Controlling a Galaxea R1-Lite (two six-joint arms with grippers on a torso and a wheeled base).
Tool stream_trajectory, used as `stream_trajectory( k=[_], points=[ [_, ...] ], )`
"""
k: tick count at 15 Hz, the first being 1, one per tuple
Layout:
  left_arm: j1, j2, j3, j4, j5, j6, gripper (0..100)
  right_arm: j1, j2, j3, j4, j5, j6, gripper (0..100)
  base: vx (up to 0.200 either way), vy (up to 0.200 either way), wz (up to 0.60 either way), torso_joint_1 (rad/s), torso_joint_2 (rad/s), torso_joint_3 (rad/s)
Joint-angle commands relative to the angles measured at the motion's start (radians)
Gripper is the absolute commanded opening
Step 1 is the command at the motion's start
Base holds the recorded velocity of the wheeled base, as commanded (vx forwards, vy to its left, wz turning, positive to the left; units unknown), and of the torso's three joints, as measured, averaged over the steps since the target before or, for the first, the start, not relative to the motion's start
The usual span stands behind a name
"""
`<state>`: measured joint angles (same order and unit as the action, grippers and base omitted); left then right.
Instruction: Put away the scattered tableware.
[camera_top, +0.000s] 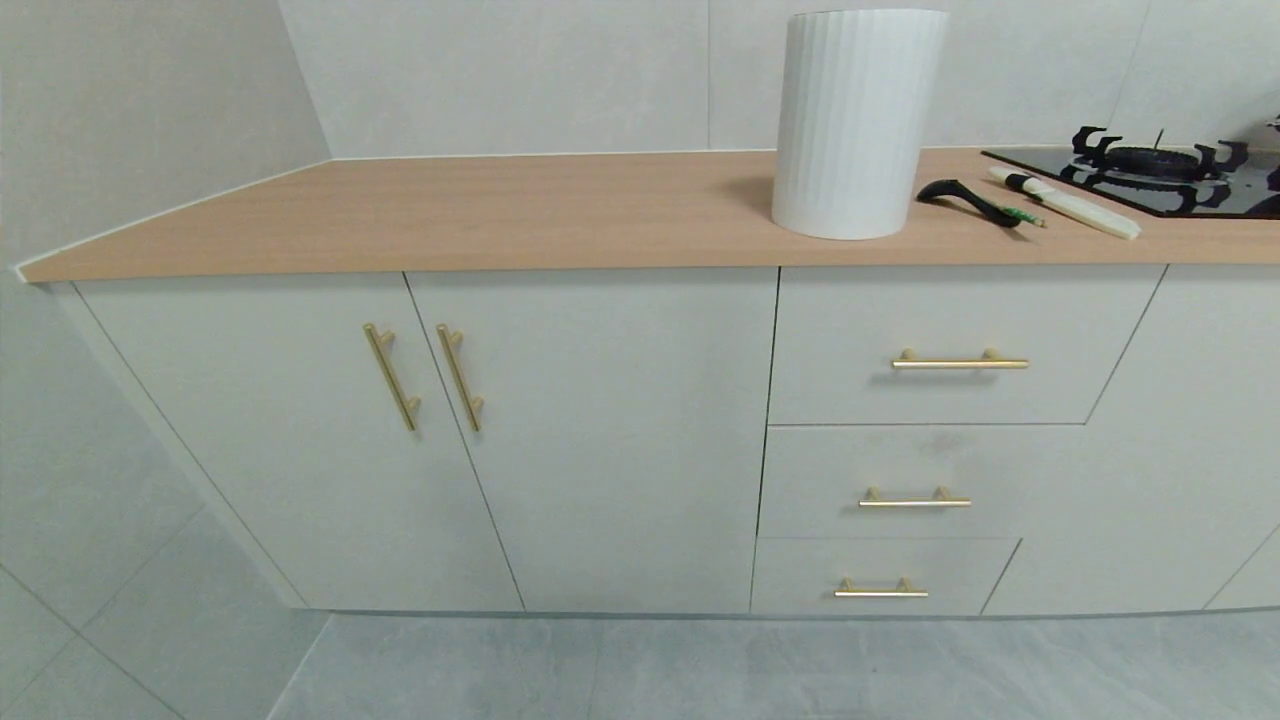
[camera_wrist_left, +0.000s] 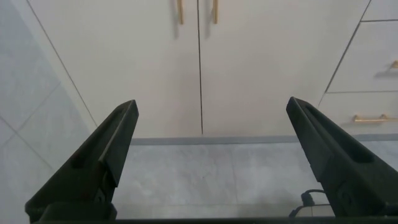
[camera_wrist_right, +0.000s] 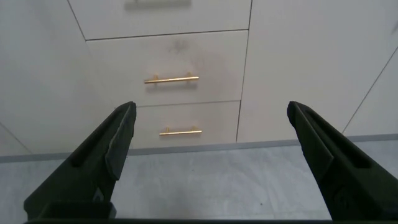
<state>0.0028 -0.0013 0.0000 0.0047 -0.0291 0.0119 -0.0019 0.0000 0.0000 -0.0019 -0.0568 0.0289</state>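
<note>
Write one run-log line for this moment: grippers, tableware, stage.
left gripper open, facing doors | right gripper open, facing drawers | black utensil, white utensil on counter beside canister | nothing picked up

White ribbed container (camera_top: 858, 120) — utensil (camera_top: 966, 198) black, perhaps green-tipped.

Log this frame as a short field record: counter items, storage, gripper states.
surface: wooden countertop
container: white ribbed container, upright on the countertop
utensils: black-handled utensil and pale long utensil, lying side by side between the container and the hob
storage: cabinet doors shut; three drawers shut
left gripper: open, empty, low, facing the cabinet doors
right gripper: open, empty, low, facing the lower drawers
</note>
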Motion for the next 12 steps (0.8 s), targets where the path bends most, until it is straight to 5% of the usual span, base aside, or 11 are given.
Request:
stream_trajectory(
  k=[1,3,8,12],
  points=[
    [0.000,0.001,0.000,0.000,0.000,0.000,100,0.000,0.002,0.000,-0.001,0.000,0.000,100,0.000,0.000,0.00,0.000,0.00,0.000],
    [0.000,0.001,0.000,0.000,0.000,0.000,100,0.000,0.002,0.000,0.000,0.000,0.000,100,0.000,0.000,0.00,0.000,0.00,0.000],
    [0.000,0.001,0.000,0.000,0.002,-0.001,100,0.000,0.002,0.000,-0.001,0.000,0.000,100,0.200,0.000,0.00,0.001,0.00,0.001],
    [0.000,0.001,0.000,0.000,0.002,-0.003,100,0.000,0.002,0.000,0.000,0.000,-0.006,100,0.000,0.000,0.00,0.000,0.00,0.000]
  ],
)
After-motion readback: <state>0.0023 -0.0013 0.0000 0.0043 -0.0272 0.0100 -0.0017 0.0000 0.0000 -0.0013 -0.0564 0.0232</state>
